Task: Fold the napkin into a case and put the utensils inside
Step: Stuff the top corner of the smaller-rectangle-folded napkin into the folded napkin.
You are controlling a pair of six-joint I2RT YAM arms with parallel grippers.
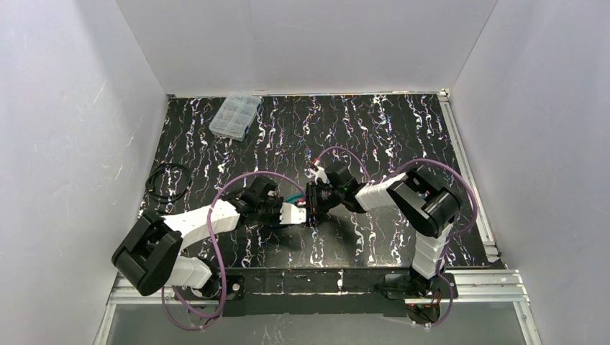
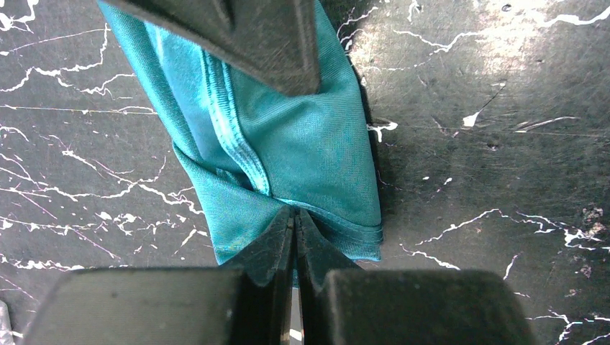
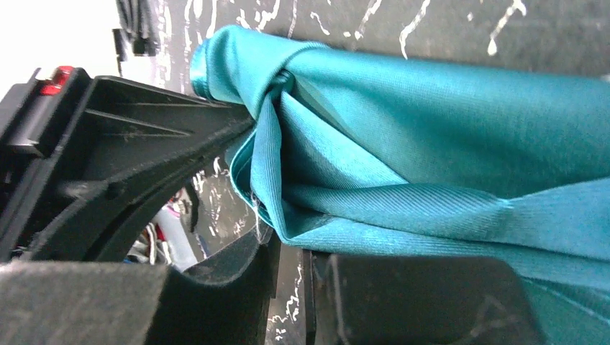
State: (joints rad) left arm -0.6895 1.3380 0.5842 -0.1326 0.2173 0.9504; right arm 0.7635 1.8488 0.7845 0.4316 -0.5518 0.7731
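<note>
Within left claw (image 2: pixel 294 217), bunched napkin (image 2: pixel 316 151)

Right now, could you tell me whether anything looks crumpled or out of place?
Yes: the napkin is bunched and twisted rather than lying flat. The left gripper is shut on a hemmed corner, and loose folds crowd against the right gripper close beside it.

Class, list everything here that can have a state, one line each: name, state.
Teal-green cloth napkin, bunched, not folded into a case.
Left pincer, shut on the napkin's edge.
Right pincer, nearly closed at a napkin fold, grip unclear.
Clear plastic compartment box, lid state unclear.
</note>
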